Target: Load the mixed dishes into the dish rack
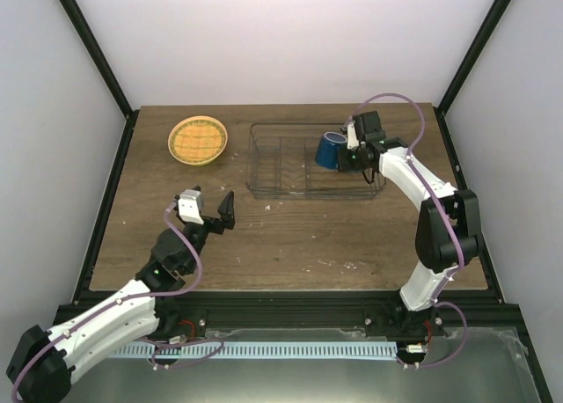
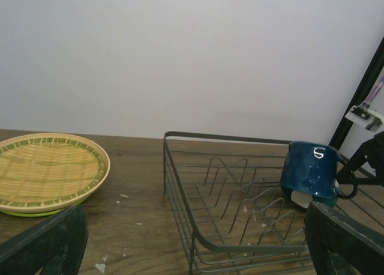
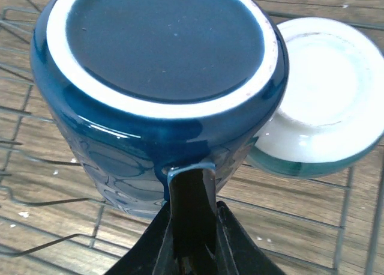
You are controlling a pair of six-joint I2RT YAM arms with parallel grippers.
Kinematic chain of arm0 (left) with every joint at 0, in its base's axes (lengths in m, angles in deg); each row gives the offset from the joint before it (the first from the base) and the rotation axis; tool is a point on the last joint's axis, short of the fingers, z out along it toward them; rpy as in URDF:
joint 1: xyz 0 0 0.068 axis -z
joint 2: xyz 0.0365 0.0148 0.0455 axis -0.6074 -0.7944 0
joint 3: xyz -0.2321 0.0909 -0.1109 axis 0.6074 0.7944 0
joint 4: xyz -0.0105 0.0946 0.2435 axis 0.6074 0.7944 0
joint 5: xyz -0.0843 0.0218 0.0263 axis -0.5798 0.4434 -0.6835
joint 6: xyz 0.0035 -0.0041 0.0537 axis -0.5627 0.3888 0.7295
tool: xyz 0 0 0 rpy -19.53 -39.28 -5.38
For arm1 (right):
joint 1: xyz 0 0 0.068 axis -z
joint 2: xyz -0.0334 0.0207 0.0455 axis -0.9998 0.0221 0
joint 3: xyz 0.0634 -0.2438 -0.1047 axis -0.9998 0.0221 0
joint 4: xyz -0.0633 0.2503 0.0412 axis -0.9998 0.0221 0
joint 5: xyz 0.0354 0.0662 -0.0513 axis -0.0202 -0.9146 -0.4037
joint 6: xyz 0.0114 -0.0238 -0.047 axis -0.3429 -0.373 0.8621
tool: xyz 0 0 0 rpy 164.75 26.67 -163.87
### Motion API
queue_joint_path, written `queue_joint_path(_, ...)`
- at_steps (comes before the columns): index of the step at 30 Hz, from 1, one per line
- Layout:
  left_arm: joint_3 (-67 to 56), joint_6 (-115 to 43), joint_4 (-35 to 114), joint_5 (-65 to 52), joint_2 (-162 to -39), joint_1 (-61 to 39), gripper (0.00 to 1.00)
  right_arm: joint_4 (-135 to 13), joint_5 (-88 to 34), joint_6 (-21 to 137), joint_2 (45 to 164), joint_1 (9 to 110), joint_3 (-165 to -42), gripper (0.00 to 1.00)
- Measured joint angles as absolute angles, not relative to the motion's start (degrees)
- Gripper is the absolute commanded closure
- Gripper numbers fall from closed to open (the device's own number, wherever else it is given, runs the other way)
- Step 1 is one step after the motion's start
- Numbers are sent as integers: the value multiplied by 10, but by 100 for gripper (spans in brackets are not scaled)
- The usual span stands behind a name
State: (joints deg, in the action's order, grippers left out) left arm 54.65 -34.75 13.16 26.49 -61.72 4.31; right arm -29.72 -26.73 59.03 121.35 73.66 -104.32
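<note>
Glossy glazed ceramic on the dark blue mug (image 3: 159,89) (matt white ring round its base). Smooth glaze on the small cup (image 3: 327,101). Thin dark metal wire for the dish rack (image 2: 228,137). Matt, woven-looking yellow-orange plate (image 2: 48,170); matt grained wooden table (image 1: 290,236).

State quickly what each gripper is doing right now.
Left gripper: open, empty.
Right gripper: closed on the handle of the dark blue mug.

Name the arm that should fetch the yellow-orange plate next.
Left. The left gripper is open, empty and nearer the yellow-orange plate; the right gripper is shut on the dark blue mug at the dish rack.
</note>
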Motion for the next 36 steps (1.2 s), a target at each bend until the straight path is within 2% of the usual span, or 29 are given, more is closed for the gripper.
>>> queue_joint_path(14, 549, -349, 141, 272, -626, 43, 0, -307, -227, 609, 1276, 717, -1054, 99)
queue_joint_path(21, 550, -349, 142, 274, -631, 43, 0, -327, -195, 621, 1301, 705, -1069, 95)
queue_joint_path(27, 550, -349, 142, 276, -644, 43, 0, -327, -173, 635, 1309, 701, -1077, 84)
queue_joint_path(31, 550, -349, 142, 276, -646, 43, 0, -331, -154, 641, 1312, 701, -1078, 67)
queue_joint_path(36, 550, -349, 142, 276, -647, 43, 0, -331, -139, 647, 1313, 700, -1078, 53)
